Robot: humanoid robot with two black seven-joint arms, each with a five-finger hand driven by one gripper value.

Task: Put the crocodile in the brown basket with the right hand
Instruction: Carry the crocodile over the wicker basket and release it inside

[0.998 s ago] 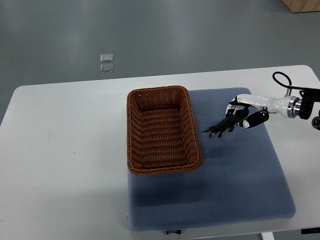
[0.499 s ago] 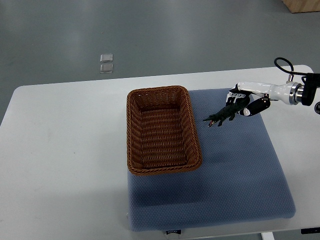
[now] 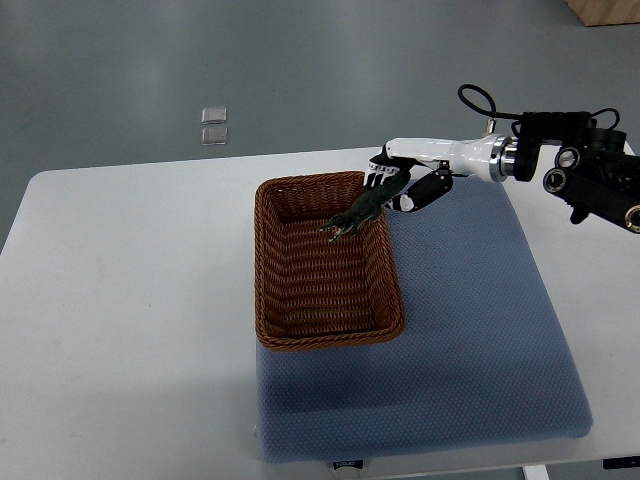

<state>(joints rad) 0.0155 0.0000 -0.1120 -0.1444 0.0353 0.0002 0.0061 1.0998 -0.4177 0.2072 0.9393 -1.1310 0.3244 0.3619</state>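
Observation:
The dark green toy crocodile (image 3: pixel 356 213) hangs in the air over the far right part of the brown wicker basket (image 3: pixel 268 262), head pointing down-left. My right hand (image 3: pixel 398 186) is shut on its tail end, just above the basket's far right corner. The right arm reaches in from the picture's right edge. The basket's inside holds nothing. No left arm shows.
The basket stands on the left part of a blue-grey mat (image 3: pixel 470 330) on a white table (image 3: pixel 120 300). Two small clear squares (image 3: pixel 213 125) lie on the grey floor beyond the table. A wooden box corner (image 3: pixel 605 10) shows at the top right.
My right hand has carried the crocodile up and to the left, from above the mat to above the basket's far right corner. More of the arm has come into view.

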